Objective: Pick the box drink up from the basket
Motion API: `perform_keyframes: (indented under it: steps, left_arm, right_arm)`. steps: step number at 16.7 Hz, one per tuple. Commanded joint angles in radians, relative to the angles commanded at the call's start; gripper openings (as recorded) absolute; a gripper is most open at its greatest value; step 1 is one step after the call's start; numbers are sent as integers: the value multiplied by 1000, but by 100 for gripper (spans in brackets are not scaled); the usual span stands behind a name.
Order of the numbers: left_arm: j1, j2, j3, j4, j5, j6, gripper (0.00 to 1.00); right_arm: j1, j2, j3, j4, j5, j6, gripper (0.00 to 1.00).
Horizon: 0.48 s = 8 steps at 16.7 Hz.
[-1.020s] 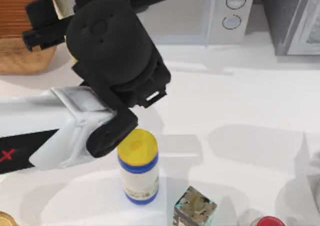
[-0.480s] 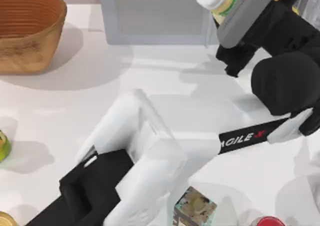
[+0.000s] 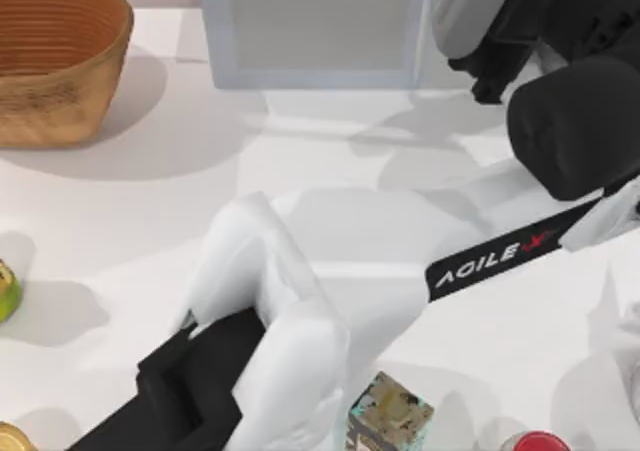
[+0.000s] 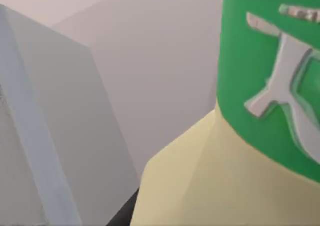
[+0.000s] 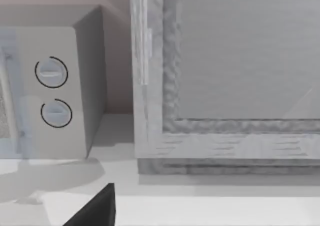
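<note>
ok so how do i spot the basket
Start at the grey microwave at the white table's back edge and look to the far left corner. The round orange-brown woven basket sits there: a wide, ribbed open bowl, unlike the dark patterned cube at the front.

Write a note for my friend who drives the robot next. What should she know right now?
Left gripper: shut on the box drink, held up at the table's far right, by the microwave.
Right arm: idle, facing the microwave.
Basket: far left of the table, well away from the carton.
Done: the box drink is out of the basket and lifted.
Left: probably just hold it steady.
</note>
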Motion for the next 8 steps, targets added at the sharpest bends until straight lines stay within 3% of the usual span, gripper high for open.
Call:
perform_keyframes:
  steps: [4, 8]
  left_arm:
    - [2, -2, -8, -119, 2, -92, 0]
    - [8, -8, -27, -371, 5, -293, 0]
  right_arm:
    - [0, 0, 0, 0, 0, 0, 100]
    - [0, 0, 0, 0, 0, 0, 100]
